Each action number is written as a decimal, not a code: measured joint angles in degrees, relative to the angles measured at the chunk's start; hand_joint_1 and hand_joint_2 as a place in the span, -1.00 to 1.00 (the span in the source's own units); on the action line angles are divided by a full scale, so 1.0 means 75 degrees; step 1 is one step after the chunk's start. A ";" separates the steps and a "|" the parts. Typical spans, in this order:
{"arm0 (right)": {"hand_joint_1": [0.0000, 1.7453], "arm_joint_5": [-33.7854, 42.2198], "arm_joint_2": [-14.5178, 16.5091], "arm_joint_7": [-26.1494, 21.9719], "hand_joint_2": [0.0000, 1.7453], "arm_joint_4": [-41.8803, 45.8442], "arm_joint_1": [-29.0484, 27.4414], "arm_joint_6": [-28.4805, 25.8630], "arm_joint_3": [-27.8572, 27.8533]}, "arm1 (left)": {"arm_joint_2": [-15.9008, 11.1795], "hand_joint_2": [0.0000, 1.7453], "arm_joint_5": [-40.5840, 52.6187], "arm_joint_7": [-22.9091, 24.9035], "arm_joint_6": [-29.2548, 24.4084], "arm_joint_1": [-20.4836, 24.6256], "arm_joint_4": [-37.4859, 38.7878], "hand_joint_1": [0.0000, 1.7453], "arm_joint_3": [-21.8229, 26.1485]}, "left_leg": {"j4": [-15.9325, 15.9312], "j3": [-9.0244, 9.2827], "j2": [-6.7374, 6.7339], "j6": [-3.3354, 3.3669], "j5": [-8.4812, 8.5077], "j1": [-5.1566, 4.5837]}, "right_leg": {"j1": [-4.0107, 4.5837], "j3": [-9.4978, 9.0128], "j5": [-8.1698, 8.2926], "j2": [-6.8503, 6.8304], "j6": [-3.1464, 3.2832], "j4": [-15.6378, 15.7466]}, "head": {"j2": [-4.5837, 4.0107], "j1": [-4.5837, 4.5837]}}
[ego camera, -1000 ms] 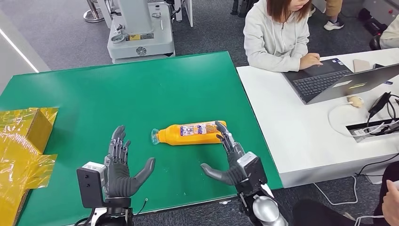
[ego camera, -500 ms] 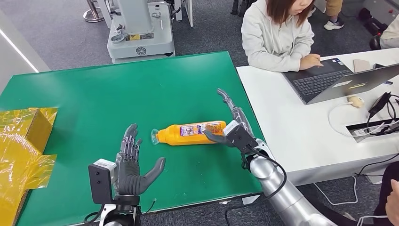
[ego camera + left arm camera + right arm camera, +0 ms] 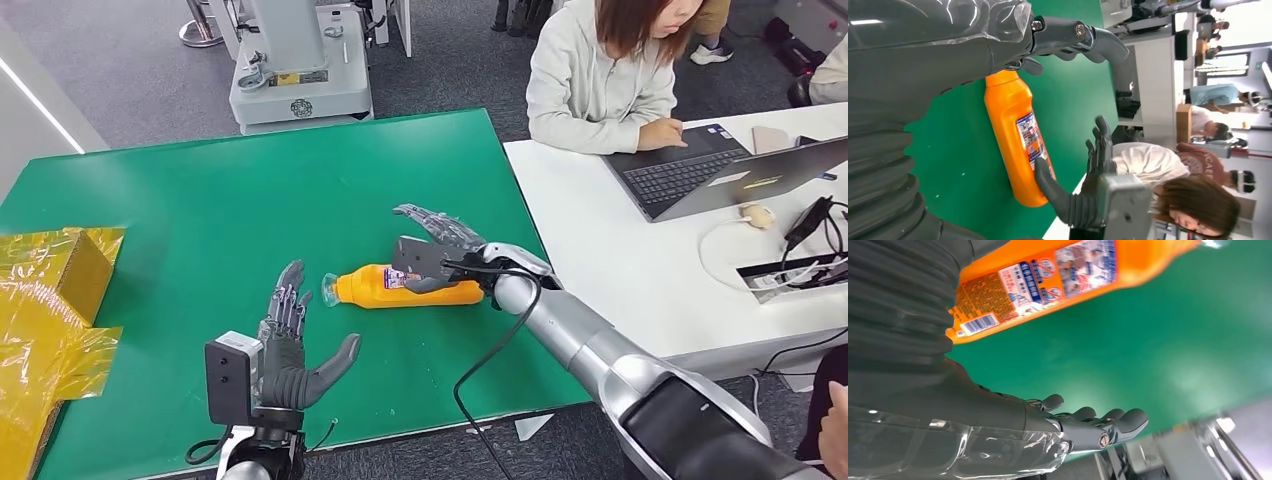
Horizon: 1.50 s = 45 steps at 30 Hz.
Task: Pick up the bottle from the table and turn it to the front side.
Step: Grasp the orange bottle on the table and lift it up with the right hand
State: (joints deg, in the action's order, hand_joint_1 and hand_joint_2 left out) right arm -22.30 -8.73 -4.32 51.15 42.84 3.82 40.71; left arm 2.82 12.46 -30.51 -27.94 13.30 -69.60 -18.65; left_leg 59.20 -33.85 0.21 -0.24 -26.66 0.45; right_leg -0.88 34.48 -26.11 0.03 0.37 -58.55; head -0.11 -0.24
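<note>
Head view: green table [image 3: 250, 190] across centre and left of frame, white desk [image 3: 640, 290] touching its right edge, grey carpet beyond. Grey machine base [image 3: 300, 85] at upper centre, off the table's far edge. At left edge, yellow box [image 3: 60, 265] with crinkled gold film spilling below it. On the desk at upper right, open laptop [image 3: 700, 170] with a person [image 3: 605, 85] in a pale hoodie typing, cables and small items further right.

Bottle [image 3: 410, 287] lying on its side at centre of the table, orange, label up, clear cap end pointing left. Right hand [image 3: 435, 250] poised over the bottle's base end, fingers spread above it, thumb against the bottle's side; not clenched, grasping nothing. Left hand [image 3: 290, 345] at lower left of centre, palm facing inward, fingers apart, released, just beside the cap end without touching.

Left wrist view: bottle [image 3: 1018, 140] on green, thumb of right hand [image 3: 1083, 192] touching its label.
</note>
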 joint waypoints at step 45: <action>-1.00 -0.1058 0.0596 0.0901 1.00 -0.2197 0.2168 0.2451 0.3841 | -0.0114 1.00 -0.0050 0.0204 0.0428 0.0025 0.0265 -1.00 0.0007 | 0.0001 -0.0001 0.0001 -0.0001 0.0001 0.0000 | 0.0000 0.0001 0.0000 0.0000 0.0000 -0.0001 | 0.0000 0.0000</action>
State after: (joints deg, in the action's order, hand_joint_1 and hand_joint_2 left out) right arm -30.24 -4.26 2.44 34.67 59.09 22.20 69.52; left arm 1.97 12.09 -28.98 -24.73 13.49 -67.61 -18.60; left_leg 59.21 -33.85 0.22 -0.24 -26.66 0.44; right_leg -0.87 34.49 -26.11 0.03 0.37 -58.56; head -0.11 -0.24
